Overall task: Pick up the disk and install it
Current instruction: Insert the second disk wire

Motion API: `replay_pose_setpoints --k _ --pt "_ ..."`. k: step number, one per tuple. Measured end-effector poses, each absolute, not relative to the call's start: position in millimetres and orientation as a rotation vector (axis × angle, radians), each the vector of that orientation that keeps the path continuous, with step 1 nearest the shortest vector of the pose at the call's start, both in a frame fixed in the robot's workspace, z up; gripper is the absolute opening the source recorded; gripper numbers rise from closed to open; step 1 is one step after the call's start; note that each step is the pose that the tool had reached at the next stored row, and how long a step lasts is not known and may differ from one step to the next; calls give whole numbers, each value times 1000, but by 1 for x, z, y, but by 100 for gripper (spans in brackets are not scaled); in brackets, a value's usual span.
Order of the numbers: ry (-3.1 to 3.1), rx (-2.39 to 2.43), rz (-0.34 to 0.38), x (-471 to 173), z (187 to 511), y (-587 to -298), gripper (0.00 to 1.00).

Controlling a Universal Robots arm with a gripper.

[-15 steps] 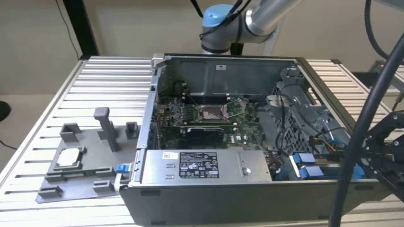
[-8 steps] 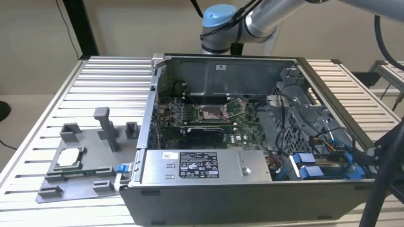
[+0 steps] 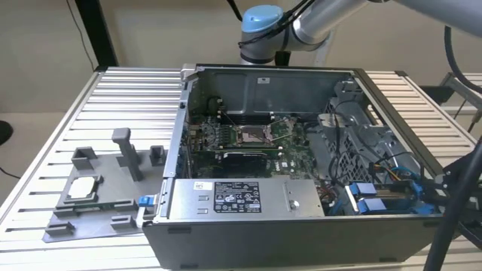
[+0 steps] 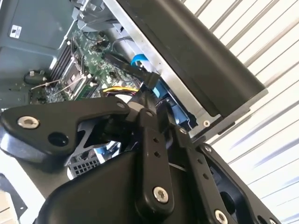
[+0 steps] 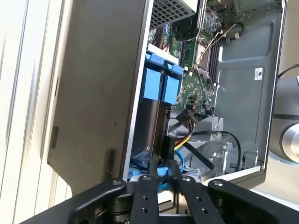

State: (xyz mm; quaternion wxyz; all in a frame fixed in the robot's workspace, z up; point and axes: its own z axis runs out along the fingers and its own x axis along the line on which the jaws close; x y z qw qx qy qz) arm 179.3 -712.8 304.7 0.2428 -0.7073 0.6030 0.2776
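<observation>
The gripper (image 5: 162, 178) masks part of the disk (image 5: 152, 130) (blue bracket (image 5: 161, 171) barely showing).

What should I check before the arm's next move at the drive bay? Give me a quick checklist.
1. Side of the computer case open: ok.
2. Position of the pincer at the drive bay corner: ok.
3. Both blue brackets sitting in the bay: ok.
4. Whether the disk is fully seated: cannot tell.
5. Clearance from the yellow cables, which run close beside the pincer and might snag: not ok.
</observation>
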Motion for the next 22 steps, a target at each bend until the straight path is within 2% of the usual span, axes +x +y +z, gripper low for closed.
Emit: replay_pose_setpoints --k 7,22 --pt "1643 -1934 750 184 304 -700 100" --pt "1643 -1934 749 185 302 -699 100"
